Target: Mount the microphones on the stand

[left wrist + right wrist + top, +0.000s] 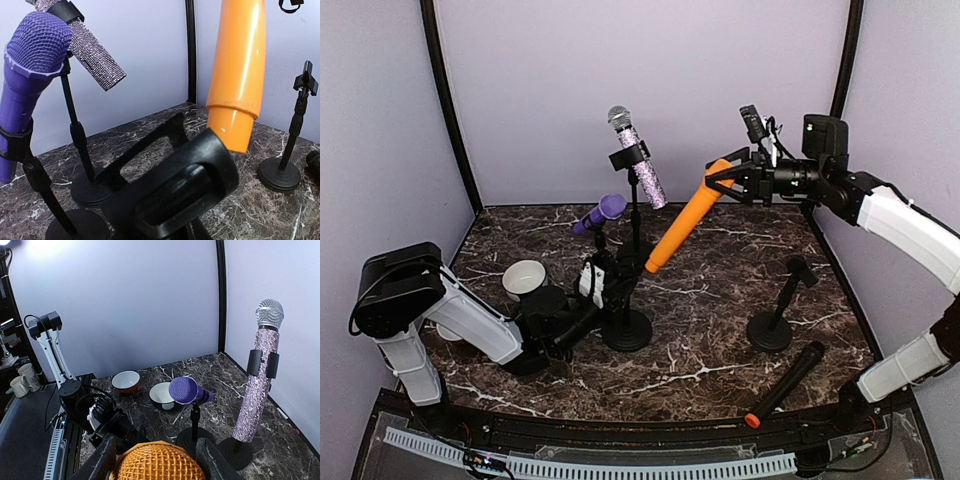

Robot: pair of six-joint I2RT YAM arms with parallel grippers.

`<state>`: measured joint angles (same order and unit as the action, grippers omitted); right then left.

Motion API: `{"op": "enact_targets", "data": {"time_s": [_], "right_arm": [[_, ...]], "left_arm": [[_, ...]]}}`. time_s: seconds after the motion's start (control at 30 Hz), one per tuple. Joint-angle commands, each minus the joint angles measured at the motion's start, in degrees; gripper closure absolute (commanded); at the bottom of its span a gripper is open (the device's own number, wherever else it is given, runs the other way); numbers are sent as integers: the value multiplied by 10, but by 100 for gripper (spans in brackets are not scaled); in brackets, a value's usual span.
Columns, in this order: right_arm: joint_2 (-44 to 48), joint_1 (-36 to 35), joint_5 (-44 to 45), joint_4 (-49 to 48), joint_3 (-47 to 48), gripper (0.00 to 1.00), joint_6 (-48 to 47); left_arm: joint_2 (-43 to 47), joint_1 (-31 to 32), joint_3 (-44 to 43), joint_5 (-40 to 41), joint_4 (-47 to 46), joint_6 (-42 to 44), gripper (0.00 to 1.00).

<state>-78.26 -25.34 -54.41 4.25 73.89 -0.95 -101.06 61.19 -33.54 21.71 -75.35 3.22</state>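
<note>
Landmark: lilac mic [640,170], clipped head-up and tilted in the tall stand at the back of the desk [720,270].
Purple mic [601,213]: clipped head-up in a lower stand just left of the lilac mic.
Orange mic [688,220]: in the air to the right of and in front of the lilac mic, slanting, head high and tail low.
Right fingers [214,460]: closed on the orange mic's head, with the mesh between them.
Front stand [626,328]: directly in front of the lilac mic. Its clip [175,185] is empty.
Tail and clip: the orange mic's tail sits at the clip's rim and is not seated. Whether the two touch cannot be told.
Left fingers [604,278]: low in front of the lilac mic, at the front stand's upper part. They look narrow, but whether they grip the stand cannot be told.
Spare stand [772,318]: well to the right of and in front of the lilac mic, clip empty.
Black mic [787,382]: flat on the desk beyond the spare stand, farthest from the lilac mic, with no fingers near it.
Bowl [523,279]: on the desk well left of the lilac mic, not part of the task.
Done: two of four mics are mounted.
In hand: the third, judged to be at the seating stage.
Left: push the orange mic home and release it, then lift the black mic into the spare stand.
</note>
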Motion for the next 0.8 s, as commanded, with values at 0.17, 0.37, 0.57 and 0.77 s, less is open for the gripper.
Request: {"op": "enact_targets", "data": {"time_s": [0.17,0.37,0.57,0.77], "right_arm": [[-27,-47,-17,4,84,100,17],[-44,-61,15,13,108,100,-3],[-58,-68,43,-13,100,100,-4],[-66,-74,58,-35,86,100,-5]], "left_arm": [[20,1,3,30,-93,-46,100],[23,1,8,31,-119,-83,100],[23,1,14,22,-149,-115,100],[19,1,14,16,-158,-132,100]]}}
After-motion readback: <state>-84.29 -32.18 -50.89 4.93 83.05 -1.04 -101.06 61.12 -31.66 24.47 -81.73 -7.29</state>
